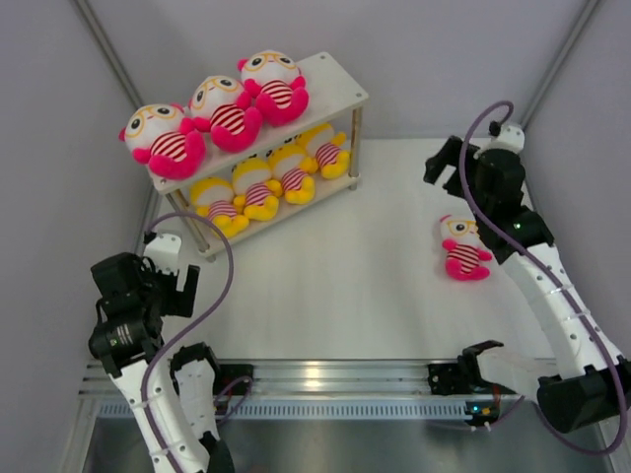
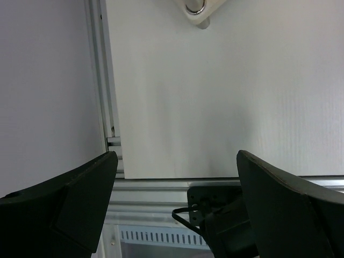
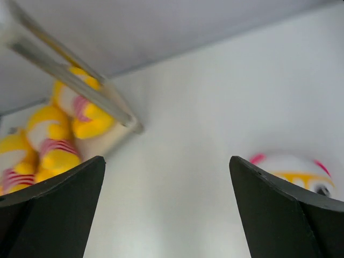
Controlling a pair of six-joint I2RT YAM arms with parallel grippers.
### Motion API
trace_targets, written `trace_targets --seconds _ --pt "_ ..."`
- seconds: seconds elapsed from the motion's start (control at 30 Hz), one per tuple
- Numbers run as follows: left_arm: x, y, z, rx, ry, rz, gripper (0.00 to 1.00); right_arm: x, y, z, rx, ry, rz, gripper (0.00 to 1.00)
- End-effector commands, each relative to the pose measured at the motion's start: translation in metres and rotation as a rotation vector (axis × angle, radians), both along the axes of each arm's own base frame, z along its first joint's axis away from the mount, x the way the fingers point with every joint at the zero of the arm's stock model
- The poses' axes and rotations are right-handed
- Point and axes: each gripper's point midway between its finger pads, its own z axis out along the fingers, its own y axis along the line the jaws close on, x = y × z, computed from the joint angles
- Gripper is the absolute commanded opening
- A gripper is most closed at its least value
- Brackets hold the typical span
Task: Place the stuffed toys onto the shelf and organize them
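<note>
White worktop (image 1: 375,286), enclosed by pale grey walls. Shelf (image 1: 343,87) stands at the far left, set at an angle. Its top board carries three pink toys (image 1: 233,111) seated in a row, with a bare stretch at the right end. Its lower board holds four yellow toys (image 1: 268,182) side by side, filling it. One loose pink toy (image 1: 463,248) lies face up on the worktop at the right, well apart from the shelf and just beside the right arm.

Right fingers (image 3: 59,209) stand wide apart and empty near the loose toy. Its head shows blurred at the edge of the wrist view, so alignment cannot be confirmed. Left fingers (image 2: 75,199) are likewise wide and empty, near a shelf leg (image 2: 196,9).

Assessment: the toy is light, soft, compressible and not fragile, and its fabric should grip well. Recommended hold is across the round head or the striped belly, closing firmly, since plush yields.
</note>
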Motion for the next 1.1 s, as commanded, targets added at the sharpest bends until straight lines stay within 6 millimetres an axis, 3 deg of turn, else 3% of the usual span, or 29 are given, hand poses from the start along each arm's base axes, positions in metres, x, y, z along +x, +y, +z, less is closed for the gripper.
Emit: trace_targets --seconds 0.0,0.07,0.1,0.13,0.17,0.2,0.27,0.3,0.37,0.53,0.67,0.87,1.07 --pt "0.007 0.020 -0.014 0.098 0.025 0.031 0.99 -0.038 -0.074 -0.110 -0.049 0.311 -0.330 0.99" --pt "0.010 0.025 -0.025 0.131 0.047 0.032 0.99 -0.065 -0.097 -0.141 -0.041 0.391 -0.410 0.99" --pt "0.011 0.026 -0.040 0.129 0.079 0.026 0.99 -0.080 -0.106 -0.156 -0.054 0.445 -0.439 0.99" --pt "0.012 0.026 -0.047 0.129 0.091 0.020 0.99 -0.092 -0.113 -0.158 -0.037 0.440 -0.463 0.99" --pt "0.016 0.025 -0.050 0.130 0.082 0.007 0.99 -0.100 -0.116 -0.165 -0.016 0.453 -0.484 0.99" --pt "0.017 0.022 -0.062 0.113 0.102 0.001 0.99 -0.114 -0.119 -0.188 -0.020 0.506 -0.501 1.00" --pt "0.021 0.019 -0.068 0.100 0.096 -0.013 0.99 -0.128 -0.122 -0.199 0.039 0.500 -0.533 1.00" --pt "0.024 0.016 -0.072 0.081 0.088 -0.013 0.99 -0.136 -0.123 -0.216 0.043 0.531 -0.545 1.00" --pt "0.026 0.009 -0.074 0.061 0.075 -0.035 0.99 -0.143 -0.125 -0.233 0.093 0.538 -0.584 0.99" --pt "0.025 0.003 -0.076 0.059 0.073 -0.053 0.99 -0.142 -0.132 -0.262 0.151 0.556 -0.686 0.97" --pt "0.022 0.009 -0.075 0.115 0.075 -0.040 0.99 -0.121 -0.143 -0.271 0.187 0.511 -0.744 0.92" --pt "0.020 0.013 -0.078 0.152 0.093 -0.042 0.99 -0.107 -0.160 -0.295 0.249 0.518 -0.809 0.84" --pt "0.021 0.015 -0.083 0.170 0.122 -0.053 0.99 -0.086 -0.163 -0.299 0.257 0.431 -0.744 0.77"
